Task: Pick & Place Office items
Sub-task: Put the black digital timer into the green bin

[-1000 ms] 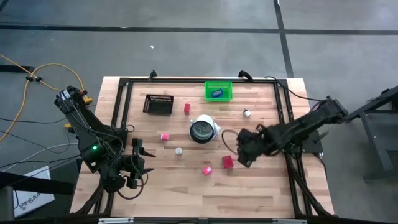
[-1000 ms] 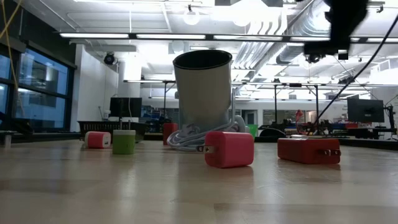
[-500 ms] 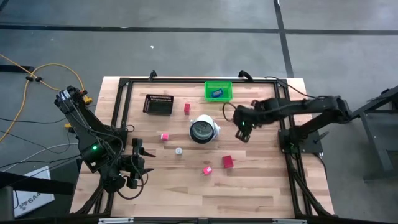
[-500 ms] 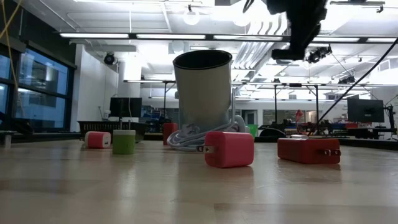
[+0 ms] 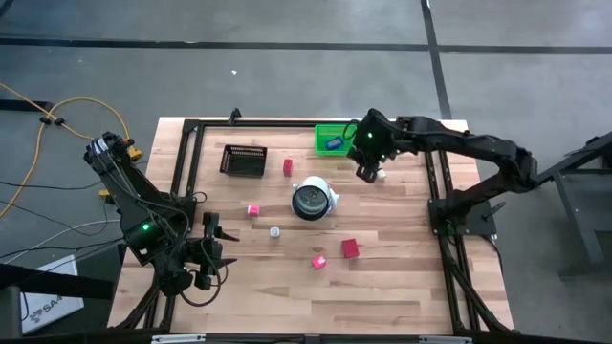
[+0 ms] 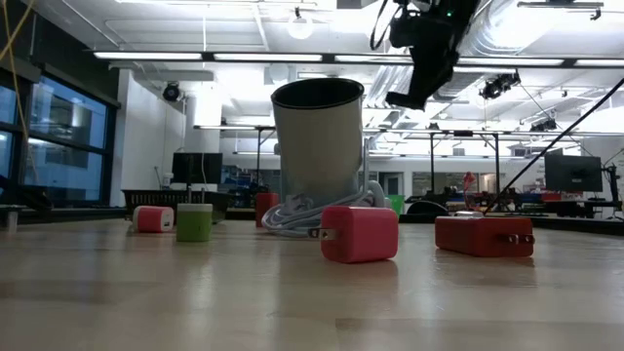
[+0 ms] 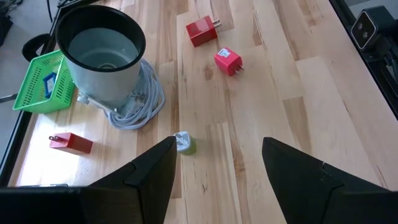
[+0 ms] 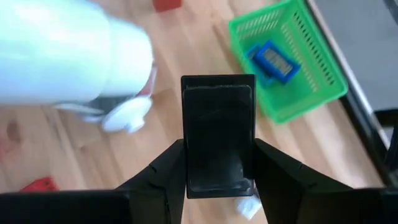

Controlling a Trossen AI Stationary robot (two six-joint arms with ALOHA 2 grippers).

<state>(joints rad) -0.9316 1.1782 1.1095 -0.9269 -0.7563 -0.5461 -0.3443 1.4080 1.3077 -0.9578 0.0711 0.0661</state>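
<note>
My right gripper (image 5: 367, 164) hangs above the table's far side, just right of the green bin (image 5: 346, 128), shut on a black flat rectangle (image 8: 217, 130). A blue rectangle (image 5: 333, 143) lies in the bin. On the table lie a red block (image 5: 350, 248), a pink block (image 5: 318, 260), another pink block (image 5: 253, 209), a red block (image 5: 287, 166), a small green block with a white top and a white bit (image 5: 380, 175). My left gripper (image 5: 207, 252) waits open near the table's left near corner. My right gripper pinches the black flat rectangle between its two fingers (image 8: 163, 177), one on each long edge, with its broad face (image 8: 217, 106) toward the wrist camera. The piece is lifted clear, high above the table in the low view (image 6: 417, 68).
The white round object with a dark face (image 5: 312, 199) and its coiled cable stand mid-table, left of my right gripper. A black mesh tray (image 5: 244, 160) sits at the far left. A black frame (image 5: 182, 172) runs round the table's edges.
My right gripper has risen from beside the red block on the table's right and swung toward the far edge, ending beside the green bin, with the black piece carried along. The things on the table have stayed where they were.
</note>
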